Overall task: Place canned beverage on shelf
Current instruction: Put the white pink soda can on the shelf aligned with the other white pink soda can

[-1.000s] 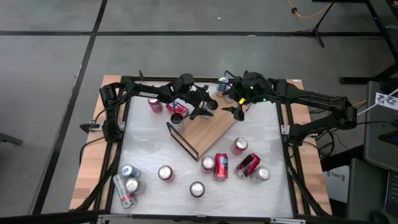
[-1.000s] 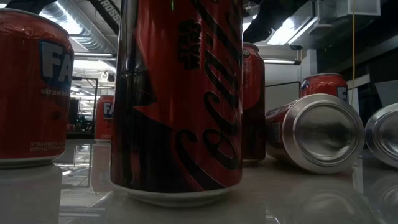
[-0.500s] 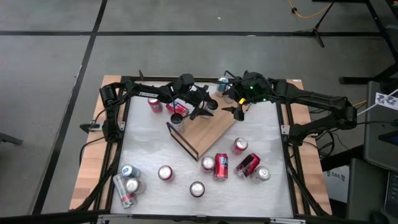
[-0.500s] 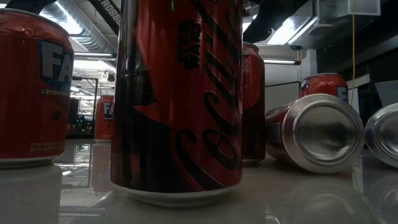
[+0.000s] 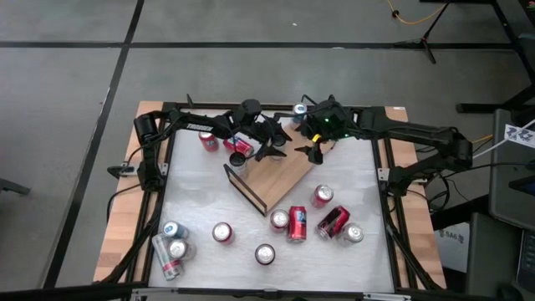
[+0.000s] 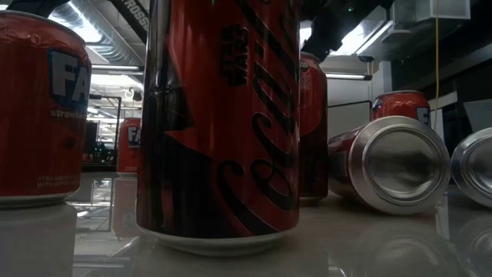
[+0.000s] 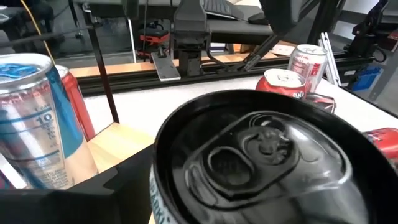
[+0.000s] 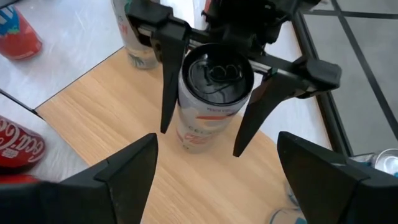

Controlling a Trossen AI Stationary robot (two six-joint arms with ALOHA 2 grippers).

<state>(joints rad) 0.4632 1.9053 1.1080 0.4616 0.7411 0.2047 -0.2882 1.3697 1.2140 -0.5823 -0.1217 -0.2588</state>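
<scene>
Right gripper (image 5: 316,154) has shifted toward the shelf (image 5: 276,177), fingers spread, empty; left gripper (image 8: 205,134) straddles the upright can (image 8: 211,99) loosely, jaws parting.

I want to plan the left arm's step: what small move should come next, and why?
Probably raise the left gripper straight up. The can stands upright on the shelf, and the fingers flank it, seemingly spread clear of its sides, so lifting should leave it in place.
</scene>
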